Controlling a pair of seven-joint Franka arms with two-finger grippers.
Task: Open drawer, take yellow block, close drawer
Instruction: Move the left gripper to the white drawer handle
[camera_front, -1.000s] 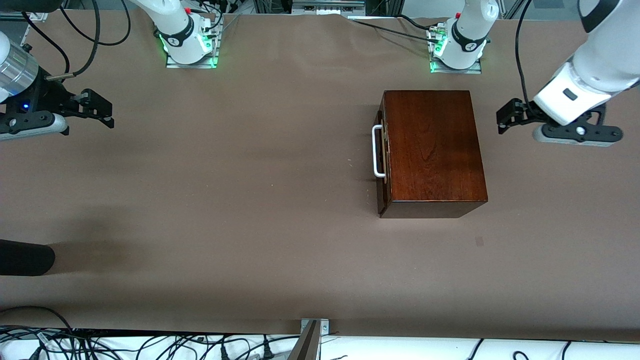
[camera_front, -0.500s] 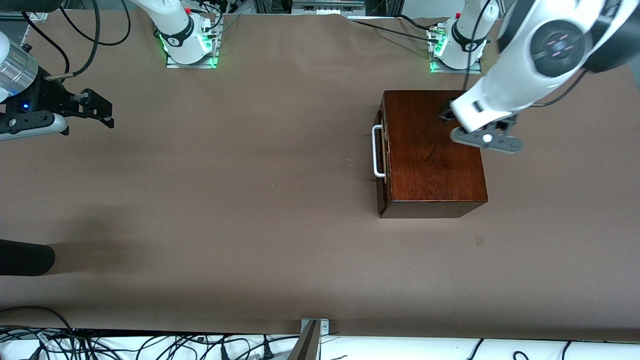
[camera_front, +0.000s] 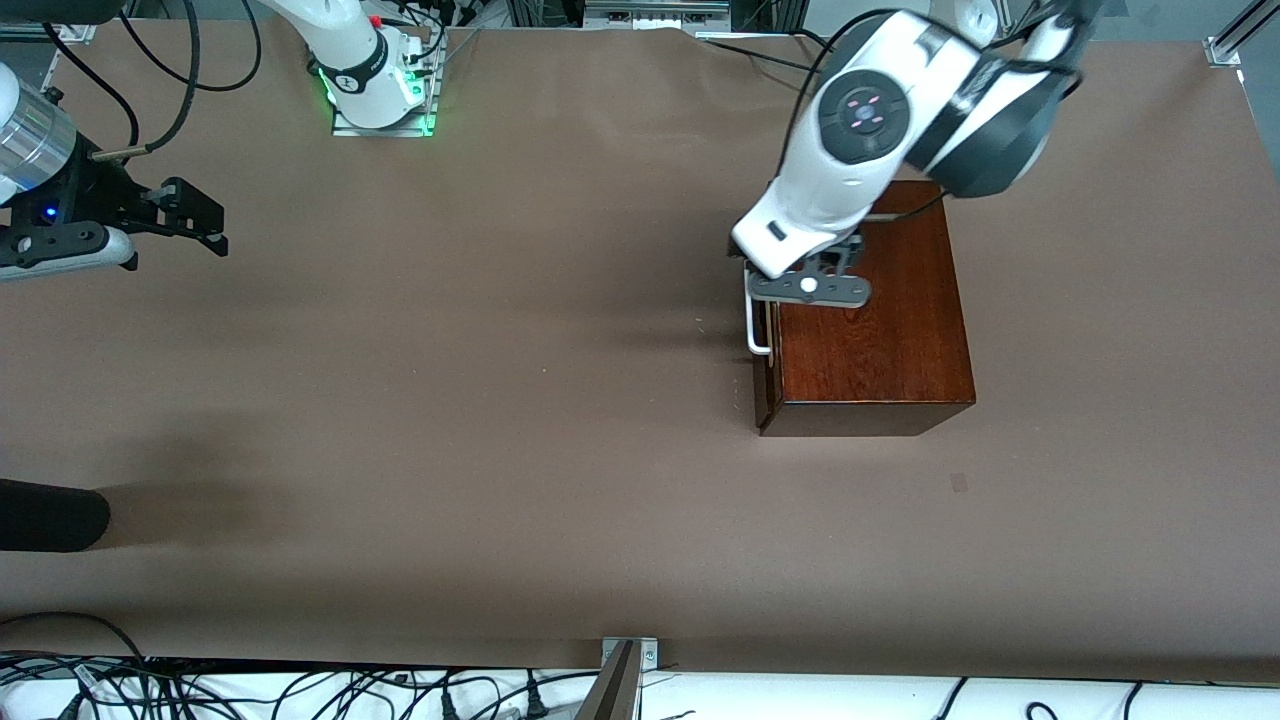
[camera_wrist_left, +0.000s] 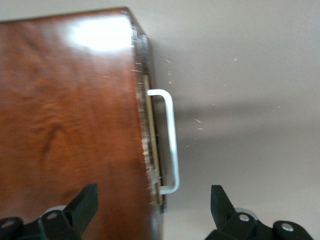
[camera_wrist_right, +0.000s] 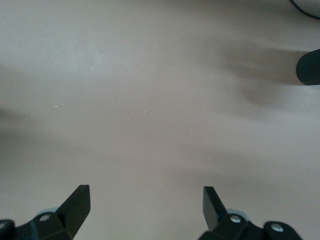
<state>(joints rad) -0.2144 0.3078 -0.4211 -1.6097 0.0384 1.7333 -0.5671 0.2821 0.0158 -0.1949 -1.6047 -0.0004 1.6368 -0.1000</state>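
Note:
The dark mahogany box (camera_front: 880, 340) stands on the brown table (camera_front: 450, 400) toward the left arm's end. Its drawer (camera_front: 764, 335) is shut, with the white bar handle (camera_front: 755, 325) facing the right arm's end. In the left wrist view the box top (camera_wrist_left: 65, 110) and the handle (camera_wrist_left: 170, 135) show below. My left gripper (camera_wrist_left: 153, 195) is open and empty, over the box's handle edge. My right gripper (camera_front: 215, 225) is open and empty and waits over bare table (camera_wrist_right: 145, 195) at the right arm's end. The yellow block is hidden.
A black rounded object (camera_front: 50, 515) juts in at the table's edge by the right arm's end; it also shows in the right wrist view (camera_wrist_right: 307, 67). Cables (camera_front: 300, 690) lie along the table edge nearest the front camera.
My left arm has swung in from the left arm's end of the table, across the box top, to over the drawer's handle edge. The right arm and the box have not moved.

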